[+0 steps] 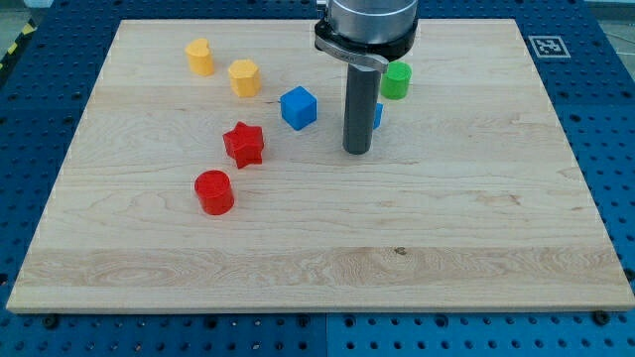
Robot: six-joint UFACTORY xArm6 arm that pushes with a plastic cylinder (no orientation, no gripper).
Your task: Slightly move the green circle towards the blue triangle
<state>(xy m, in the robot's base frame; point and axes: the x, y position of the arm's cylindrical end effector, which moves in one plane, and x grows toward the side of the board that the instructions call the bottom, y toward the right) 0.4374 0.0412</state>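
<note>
My tip (357,151) is resting on the tabletop (317,258) – no fingers showing – just below the green circle (397,80), hiding most of a blue block (378,115).

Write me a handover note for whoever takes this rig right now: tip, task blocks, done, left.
My tip rests on the board just below the green circle, touching no block that I can see.
The green circle sits near the view's top, right of the rod.
A blue block, probably the blue triangle, is mostly hidden behind the rod, just below the green circle.
Done: the green circle appears close to it, but contact cannot be judged.
Left: nudge the green circle slightly down toward the blue triangle.
</note>
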